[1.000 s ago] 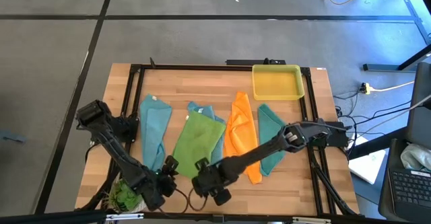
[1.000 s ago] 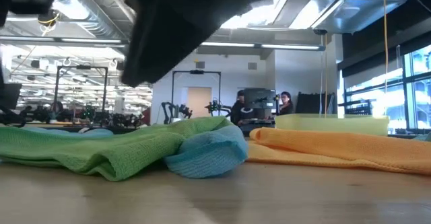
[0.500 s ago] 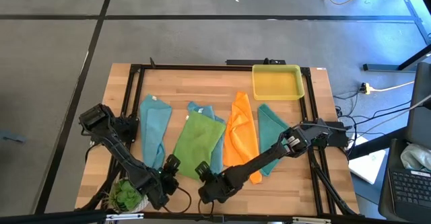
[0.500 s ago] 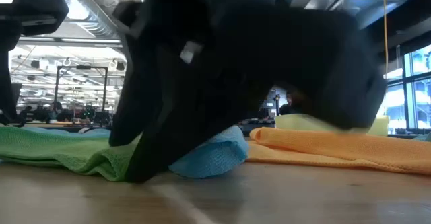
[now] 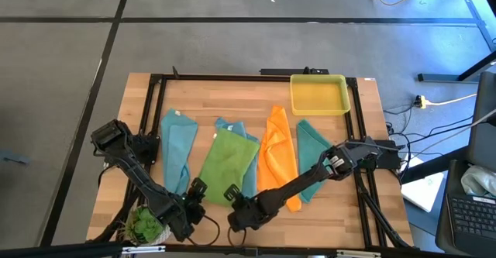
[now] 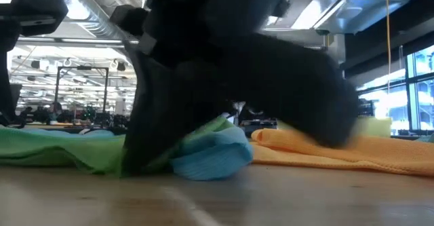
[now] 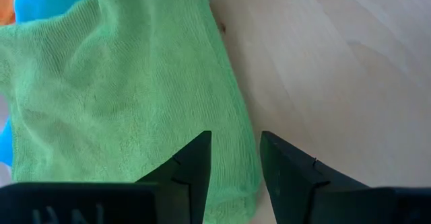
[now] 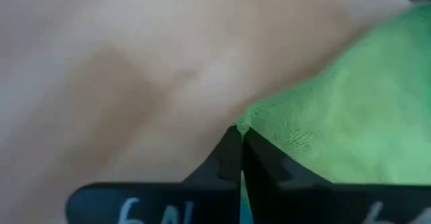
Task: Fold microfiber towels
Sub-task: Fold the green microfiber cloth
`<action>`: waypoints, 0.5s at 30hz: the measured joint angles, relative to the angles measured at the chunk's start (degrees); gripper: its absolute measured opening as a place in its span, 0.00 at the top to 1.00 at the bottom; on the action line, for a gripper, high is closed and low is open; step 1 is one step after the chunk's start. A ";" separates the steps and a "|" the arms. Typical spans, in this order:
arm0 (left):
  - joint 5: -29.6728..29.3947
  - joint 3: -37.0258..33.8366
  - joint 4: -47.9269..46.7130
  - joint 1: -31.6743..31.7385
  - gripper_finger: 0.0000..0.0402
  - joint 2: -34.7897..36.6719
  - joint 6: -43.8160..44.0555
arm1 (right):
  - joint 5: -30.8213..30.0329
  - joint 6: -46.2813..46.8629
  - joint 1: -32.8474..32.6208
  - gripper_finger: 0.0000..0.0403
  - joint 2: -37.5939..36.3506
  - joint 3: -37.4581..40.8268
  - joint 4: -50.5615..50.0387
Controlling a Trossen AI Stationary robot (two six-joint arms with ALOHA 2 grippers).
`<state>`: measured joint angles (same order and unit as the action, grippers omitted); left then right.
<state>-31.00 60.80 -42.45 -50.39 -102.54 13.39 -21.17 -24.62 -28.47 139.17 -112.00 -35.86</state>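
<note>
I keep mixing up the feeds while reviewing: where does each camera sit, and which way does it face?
High view: overhead, straight down on the table; both arms show.
Low view: at tabletop height, looking level across; a dark arm fills it.
Left wrist view: on the left arm, behind the left gripper, its fingers apart astride the green towel's edge.
Right wrist view: on the right arm, behind the right gripper, shut on that towel's corner.
All four share the green towel.
</note>
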 joint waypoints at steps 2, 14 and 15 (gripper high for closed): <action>-0.04 0.00 -0.88 0.00 0.70 0.00 0.02 | -3.61 -0.08 0.13 0.97 -0.13 -1.54 -0.64; -2.47 0.02 -2.48 -0.66 0.69 0.02 5.58 | -5.79 1.93 0.60 0.98 -0.31 -7.33 -7.51; -2.35 0.02 -2.46 -0.49 0.69 0.02 6.95 | -6.20 1.93 0.55 0.99 -0.31 -7.80 -7.57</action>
<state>-33.35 60.82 -44.91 -50.88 -102.52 20.33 -27.38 -22.70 -27.92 138.87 -119.80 -43.43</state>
